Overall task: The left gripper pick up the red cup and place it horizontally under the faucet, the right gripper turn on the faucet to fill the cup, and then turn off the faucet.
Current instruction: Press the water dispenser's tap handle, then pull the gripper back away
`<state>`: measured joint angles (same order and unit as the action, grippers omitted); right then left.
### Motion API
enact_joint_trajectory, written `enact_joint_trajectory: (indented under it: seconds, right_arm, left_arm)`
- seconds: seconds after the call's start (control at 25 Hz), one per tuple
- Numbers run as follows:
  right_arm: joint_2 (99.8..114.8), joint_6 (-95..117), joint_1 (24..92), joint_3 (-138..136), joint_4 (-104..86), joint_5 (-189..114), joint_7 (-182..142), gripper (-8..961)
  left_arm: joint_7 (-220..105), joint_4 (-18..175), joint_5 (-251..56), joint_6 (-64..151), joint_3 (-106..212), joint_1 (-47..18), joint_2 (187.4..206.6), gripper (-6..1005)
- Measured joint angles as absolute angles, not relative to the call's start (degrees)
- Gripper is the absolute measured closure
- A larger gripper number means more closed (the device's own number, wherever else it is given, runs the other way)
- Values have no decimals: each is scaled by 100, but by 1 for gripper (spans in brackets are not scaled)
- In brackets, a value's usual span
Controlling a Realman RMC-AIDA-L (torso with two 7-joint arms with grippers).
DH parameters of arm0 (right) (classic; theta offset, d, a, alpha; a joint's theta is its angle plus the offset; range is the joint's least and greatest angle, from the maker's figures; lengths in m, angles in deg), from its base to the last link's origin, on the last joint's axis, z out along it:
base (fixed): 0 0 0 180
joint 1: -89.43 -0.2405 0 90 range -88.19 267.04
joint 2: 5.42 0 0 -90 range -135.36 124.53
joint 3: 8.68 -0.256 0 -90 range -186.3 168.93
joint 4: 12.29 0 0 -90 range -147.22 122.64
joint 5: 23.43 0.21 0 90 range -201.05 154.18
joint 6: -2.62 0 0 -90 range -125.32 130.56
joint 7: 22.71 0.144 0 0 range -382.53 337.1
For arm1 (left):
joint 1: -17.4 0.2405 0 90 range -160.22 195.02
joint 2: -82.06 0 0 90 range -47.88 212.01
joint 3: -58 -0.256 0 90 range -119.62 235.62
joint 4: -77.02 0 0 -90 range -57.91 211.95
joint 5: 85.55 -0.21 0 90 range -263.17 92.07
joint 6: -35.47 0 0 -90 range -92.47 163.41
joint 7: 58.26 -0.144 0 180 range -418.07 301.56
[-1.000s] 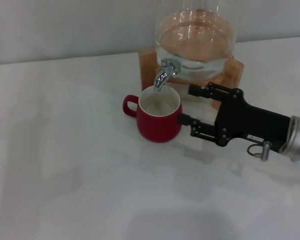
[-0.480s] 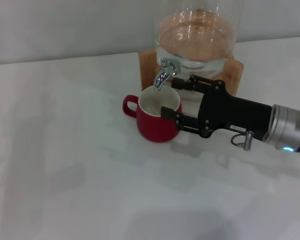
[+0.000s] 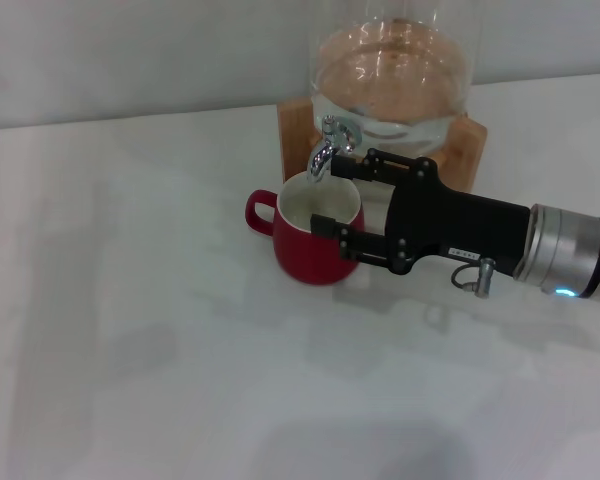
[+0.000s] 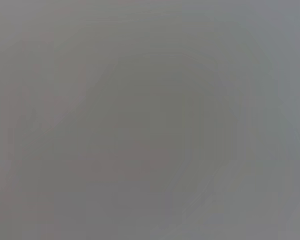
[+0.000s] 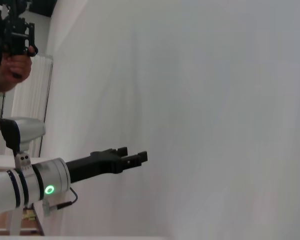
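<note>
The red cup (image 3: 302, 252) stands upright on the white table, its mouth directly under the spout of the chrome faucet (image 3: 325, 148). Its handle points to the left. My right gripper (image 3: 330, 194) reaches in from the right and is open. Its upper finger (image 3: 365, 163) lies right beside the faucet, and its lower finger (image 3: 355, 243) crosses the cup's front rim. I cannot see any water running. My left gripper is out of the head view; the left wrist view is plain grey.
The faucet sits on a clear glass dispenser (image 3: 392, 70) holding water, in a wooden stand (image 3: 293, 125) at the table's back. In the right wrist view my black left gripper on a white arm with a green light shows against a white wall.
My right gripper has moved left, from beside the cup to straddling the faucet and the cup's rim. The cup has not moved.
</note>
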<state>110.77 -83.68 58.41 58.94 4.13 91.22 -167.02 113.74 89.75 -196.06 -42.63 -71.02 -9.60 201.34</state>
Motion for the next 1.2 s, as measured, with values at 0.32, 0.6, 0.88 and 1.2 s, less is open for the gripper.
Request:
enact_joint_trajectory:
  seconds: [0.32, 0.6, 0.88, 1.2]
  right_arm:
    - [11077, -8103, 5686, 6021, 413, 9158, -16674, 282]
    - [11077, -7970, 5675, 6022, 414, 9299, -16690, 282]
    - [11065, -7890, 5729, 5977, 423, 9348, -16697, 281]
    - [11053, -7877, 5839, 5978, 452, 9456, -16759, 281]
  left_arm:
    - [11374, 8940, -19605, -4264, -7102, -1003, 20133, 162]
    - [11374, 8933, -19603, -4266, -7102, -1007, 20134, 162]
    - [11374, 8932, -19602, -4267, -7102, -1011, 20133, 162]
    - [11374, 8932, -19602, -4257, -7102, -1021, 20127, 162]
